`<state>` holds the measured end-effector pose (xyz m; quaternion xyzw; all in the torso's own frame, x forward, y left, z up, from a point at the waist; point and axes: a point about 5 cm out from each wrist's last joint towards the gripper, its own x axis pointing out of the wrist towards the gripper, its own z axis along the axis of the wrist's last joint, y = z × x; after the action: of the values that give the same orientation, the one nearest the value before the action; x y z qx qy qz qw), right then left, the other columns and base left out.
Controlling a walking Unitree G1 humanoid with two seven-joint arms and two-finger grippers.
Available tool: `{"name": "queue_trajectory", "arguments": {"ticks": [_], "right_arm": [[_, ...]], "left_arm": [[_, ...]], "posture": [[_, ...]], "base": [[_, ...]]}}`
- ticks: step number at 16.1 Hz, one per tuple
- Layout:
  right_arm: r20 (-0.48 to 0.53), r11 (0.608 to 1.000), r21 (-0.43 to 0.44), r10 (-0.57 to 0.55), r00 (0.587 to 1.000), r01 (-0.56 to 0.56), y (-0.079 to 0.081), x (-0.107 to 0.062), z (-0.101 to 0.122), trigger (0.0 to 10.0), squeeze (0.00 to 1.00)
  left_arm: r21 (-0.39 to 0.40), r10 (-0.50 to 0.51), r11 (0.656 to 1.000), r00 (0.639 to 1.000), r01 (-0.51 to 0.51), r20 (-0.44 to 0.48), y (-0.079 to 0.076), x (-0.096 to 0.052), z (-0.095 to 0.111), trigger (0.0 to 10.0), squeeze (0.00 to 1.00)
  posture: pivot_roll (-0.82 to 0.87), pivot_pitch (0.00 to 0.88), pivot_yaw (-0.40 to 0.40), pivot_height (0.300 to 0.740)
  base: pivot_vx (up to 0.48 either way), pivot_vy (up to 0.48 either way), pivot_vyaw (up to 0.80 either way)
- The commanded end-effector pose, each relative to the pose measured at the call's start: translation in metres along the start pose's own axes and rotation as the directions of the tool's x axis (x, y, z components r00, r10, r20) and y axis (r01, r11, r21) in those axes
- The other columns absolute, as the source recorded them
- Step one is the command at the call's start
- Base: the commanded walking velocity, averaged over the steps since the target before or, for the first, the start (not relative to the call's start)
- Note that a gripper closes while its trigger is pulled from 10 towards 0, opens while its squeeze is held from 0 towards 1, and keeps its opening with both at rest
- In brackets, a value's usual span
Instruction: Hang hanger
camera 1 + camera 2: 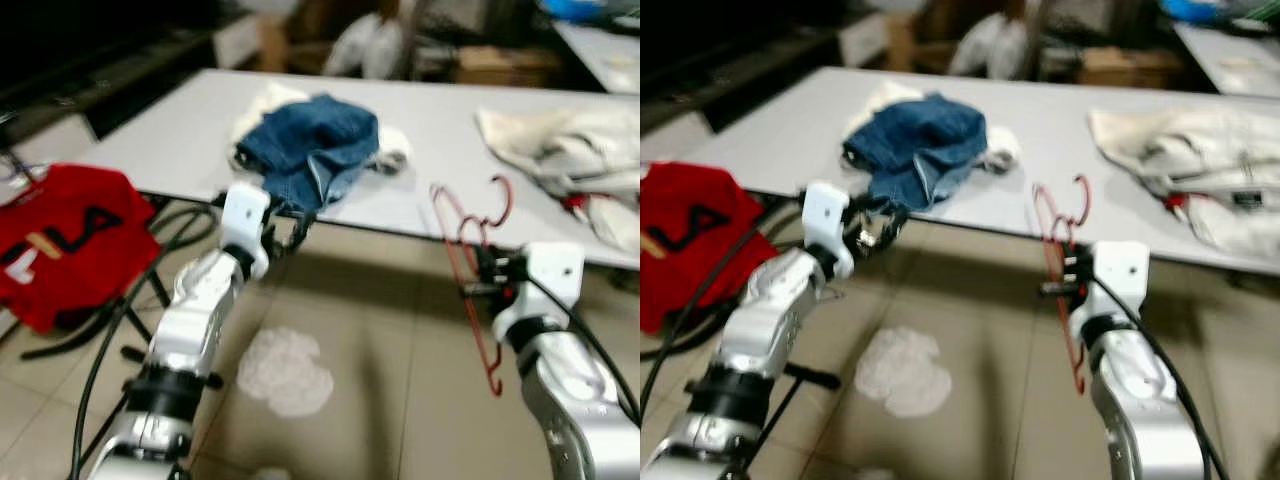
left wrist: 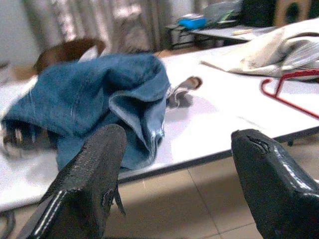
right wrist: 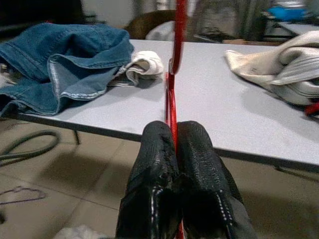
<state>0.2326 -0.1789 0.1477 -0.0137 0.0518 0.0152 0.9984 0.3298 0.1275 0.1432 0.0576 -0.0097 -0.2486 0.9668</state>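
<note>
Grey bench (image 1: 180, 130) has a crumpled pair of blue jeans (image 1: 315, 145) near its front edge, with a small white cloth (image 3: 142, 67) touching them. Cream-coloured clothes (image 1: 560, 150) are heaped at the far right. A red shirt (image 1: 65, 240) sits off left, and there's a pale patch (image 1: 285, 370) on the tiled floor, maybe a rag.

Even indoor light, dim background, both eye views softly motion-blurred.

Head eyes look down over the table (image 1: 180, 130); both wrist cameras face it low, close.
</note>
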Motion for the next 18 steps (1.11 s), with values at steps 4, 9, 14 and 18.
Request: {"name": "queue_trajectory", "arguments": {"ticks": [4, 9, 14, 18], "right_arm": [[0.008, 0.998, -0.013, 0.069, 0.998, -0.069, 0.006, 0.0, 0.003, 10.0, 0.0], [-0.026, 0.928, -0.181, 0.326, 0.945, -0.326, -0.008, 0.006, 0.018, 10.0, 0.0], [-0.065, 0.707, -0.332, 0.643, 0.763, -0.624, -0.006, 0.01, 0.049, 10.0, 0.0], [-0.14, 0.49, -0.378, 0.808, 0.572, -0.785, 0.0, 0.006, 0.062, 10.0, 0.0]], "left_arm": [[-0.023, 0.007, 1.0, 1.0, -0.008, -0.022, 0.002, -0.003, -0.004, 10.0, 0.0], [0.073, -0.263, 0.964, 0.96, 0.256, 0.099, 0.013, 0.002, 0.035, 10.0, 1.0], [0.196, -0.689, 0.713, 0.725, 0.673, 0.019, -0.007, 0.003, 0.07, 10.0, 1.0], [0.239, -0.8, 0.572, 0.598, 0.784, -0.045, -0.019, 0.013, 0.083, 10.0, 0.0]], "posture": [[-0.11, 0.0, 0.069, 0.74], [-0.12, 0.0, 0.078, 0.74], [-0.12, 0.0, 0.083, 0.74], [-0.12, 0.0, 0.088, 0.74]], "base": [[0.0, -0.24, -0.15], [0.0, 0.0, 0.0], [0.0, 0.0, 0.0], [0.0, 0.0, 0.0]]}}
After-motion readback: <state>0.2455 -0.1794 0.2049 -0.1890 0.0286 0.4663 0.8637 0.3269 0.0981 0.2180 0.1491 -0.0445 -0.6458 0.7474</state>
